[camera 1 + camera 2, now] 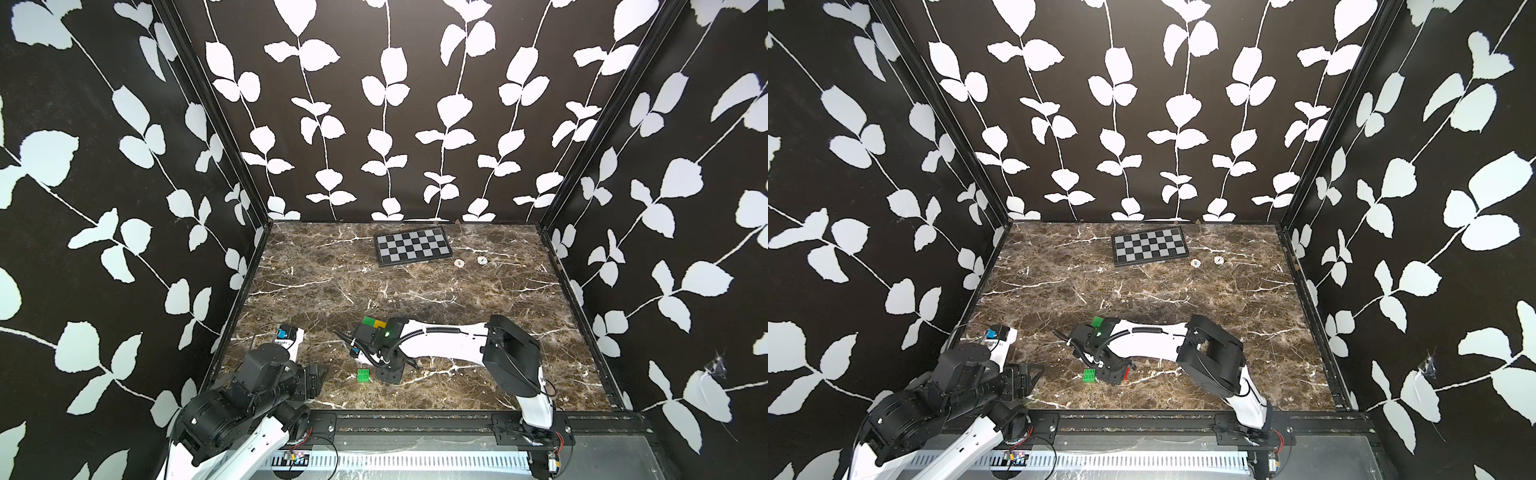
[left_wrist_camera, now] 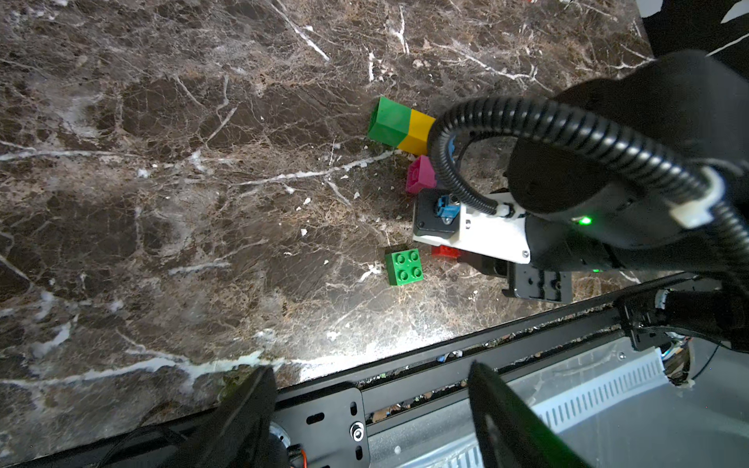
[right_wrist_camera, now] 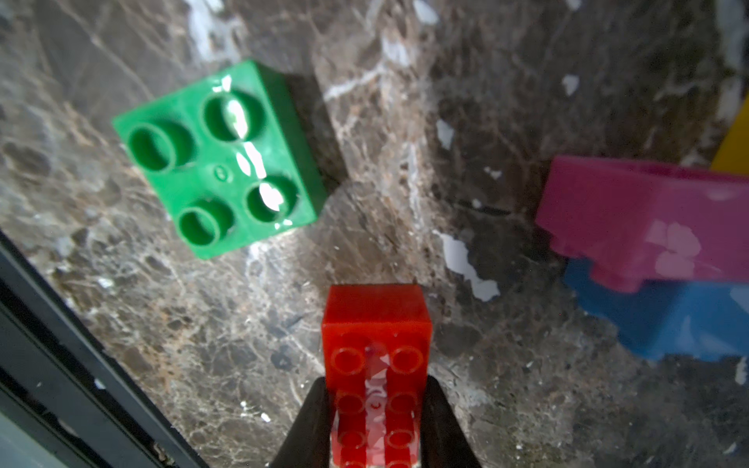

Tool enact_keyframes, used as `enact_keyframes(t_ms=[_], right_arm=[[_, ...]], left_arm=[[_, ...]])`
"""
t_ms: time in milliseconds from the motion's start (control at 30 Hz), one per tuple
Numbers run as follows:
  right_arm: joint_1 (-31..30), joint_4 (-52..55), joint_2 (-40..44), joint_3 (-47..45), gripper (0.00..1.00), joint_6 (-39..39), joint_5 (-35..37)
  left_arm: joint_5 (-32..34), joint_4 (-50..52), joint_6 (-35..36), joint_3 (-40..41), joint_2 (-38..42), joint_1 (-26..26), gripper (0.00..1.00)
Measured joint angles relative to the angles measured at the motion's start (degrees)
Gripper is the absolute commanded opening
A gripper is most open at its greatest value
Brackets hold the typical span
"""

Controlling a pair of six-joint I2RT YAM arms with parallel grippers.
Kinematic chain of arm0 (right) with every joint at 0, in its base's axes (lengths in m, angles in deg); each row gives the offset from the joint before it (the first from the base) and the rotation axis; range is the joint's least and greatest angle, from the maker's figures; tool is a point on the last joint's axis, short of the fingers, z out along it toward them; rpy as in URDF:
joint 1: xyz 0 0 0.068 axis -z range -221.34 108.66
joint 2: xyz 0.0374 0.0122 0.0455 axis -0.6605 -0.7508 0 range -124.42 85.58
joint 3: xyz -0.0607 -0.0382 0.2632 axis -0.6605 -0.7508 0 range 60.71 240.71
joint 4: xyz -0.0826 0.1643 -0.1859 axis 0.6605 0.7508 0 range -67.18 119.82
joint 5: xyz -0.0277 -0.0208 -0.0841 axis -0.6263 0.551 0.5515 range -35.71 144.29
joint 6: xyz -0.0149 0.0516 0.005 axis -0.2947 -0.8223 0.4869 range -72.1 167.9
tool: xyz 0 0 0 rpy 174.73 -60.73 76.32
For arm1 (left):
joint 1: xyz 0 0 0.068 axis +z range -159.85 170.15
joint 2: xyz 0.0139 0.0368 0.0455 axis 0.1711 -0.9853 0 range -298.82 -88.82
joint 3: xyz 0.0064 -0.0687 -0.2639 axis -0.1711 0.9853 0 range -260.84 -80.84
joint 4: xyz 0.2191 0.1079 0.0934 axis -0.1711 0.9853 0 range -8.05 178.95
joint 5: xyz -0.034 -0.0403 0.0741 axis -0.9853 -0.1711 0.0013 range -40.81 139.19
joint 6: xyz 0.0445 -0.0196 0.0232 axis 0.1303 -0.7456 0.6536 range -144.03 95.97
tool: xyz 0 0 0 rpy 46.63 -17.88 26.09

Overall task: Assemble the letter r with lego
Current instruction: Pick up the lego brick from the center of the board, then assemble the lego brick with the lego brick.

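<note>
At the left, our left gripper (image 2: pixel 371 377) hung open and empty over the near edge of the table (image 2: pixel 162 202). Next came a loose green brick (image 3: pixel 221 158), studs up and joined to nothing. Just beside it, our right gripper (image 3: pixel 377 389) was clamped on the red brick (image 3: pixel 377 320), low over the table. Further back, a pink brick (image 3: pixel 632 219) lay beside the blue brick (image 3: pixel 681 324), near a green-and-yellow stack (image 2: pixel 399 125) lying on its side. We could not tell whether these were joined. We judged the letter partly built, with the red brick and the loose green one left to attach.
</note>
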Motion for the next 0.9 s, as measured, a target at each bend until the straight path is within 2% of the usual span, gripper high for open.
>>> enact_keyframes(t_ms=[167, 333, 900], right_arm=[[0.0, 0.9, -0.02, 1.16, 0.0, -4.15, 1.46], [0.0, 1.75, -0.02, 7.37, 0.0, -11.45, 0.44], [0.07, 0.2, -0.33, 13.55, 0.0, -51.36, -1.9]], left_arm=[[-0.02, -0.04, 0.04, 0.22, -0.5, 0.0, 0.77], [-0.02, -0.07, 0.13, 0.59, -0.5, 0.0, 0.77], [-0.02, -0.04, 0.15, 1.33, 1.14, 0.0, 0.77]])
